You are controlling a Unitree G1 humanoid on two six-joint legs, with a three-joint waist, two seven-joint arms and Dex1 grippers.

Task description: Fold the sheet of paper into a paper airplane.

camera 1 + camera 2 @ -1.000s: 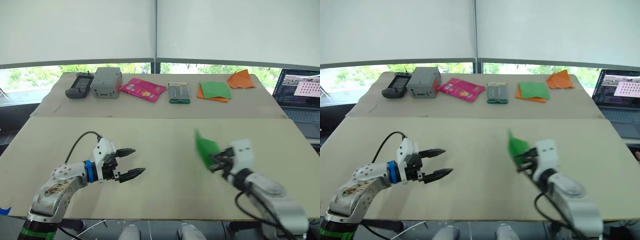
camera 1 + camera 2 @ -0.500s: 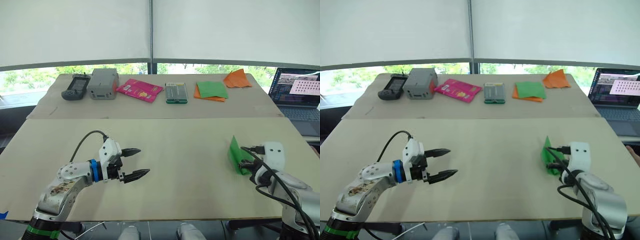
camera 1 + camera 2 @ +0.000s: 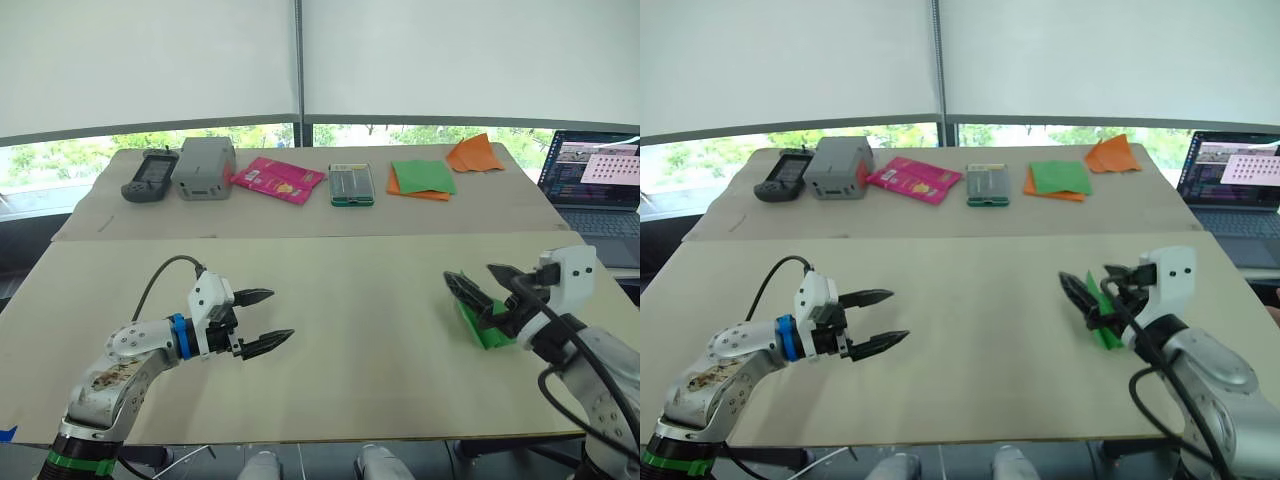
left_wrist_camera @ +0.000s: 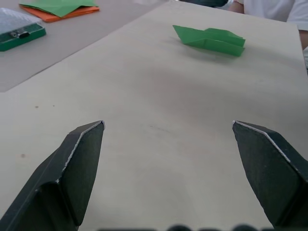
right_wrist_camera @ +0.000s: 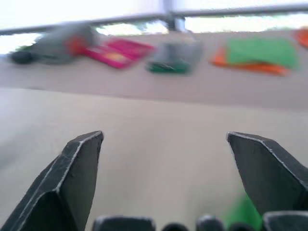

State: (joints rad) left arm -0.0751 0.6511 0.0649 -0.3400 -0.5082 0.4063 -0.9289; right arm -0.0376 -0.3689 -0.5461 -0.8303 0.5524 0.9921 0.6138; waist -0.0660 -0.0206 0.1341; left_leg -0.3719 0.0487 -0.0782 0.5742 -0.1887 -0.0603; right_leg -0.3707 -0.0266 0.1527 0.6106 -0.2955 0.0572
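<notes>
The sheet of paper, bright green, lies on the near table folded into a narrow wedge, the paper airplane (image 3: 486, 331). My right gripper (image 3: 468, 274) is moving fast well above it, open, its fingers spread above the wedge's far end and holding nothing. In the left wrist view the paper airplane (image 4: 211, 39) rests flat on the tabletop, well ahead of my left gripper (image 4: 167, 123). My left gripper (image 3: 279, 315) is open and empty over the left half of the table, pointing toward the right.
The back table carries a handheld device (image 3: 150, 177), a grey box (image 3: 204, 167), a pink packet (image 3: 278, 179), a green-edged case (image 3: 352, 185), a green sheet on orange paper (image 3: 422, 180) and crumpled orange paper (image 3: 476, 155). An open laptop (image 3: 598, 185) stands at the far right.
My right gripper swung from mid-table to the right, opened and let go of the green paper, which now lies on the table. My left arm barely moved.
</notes>
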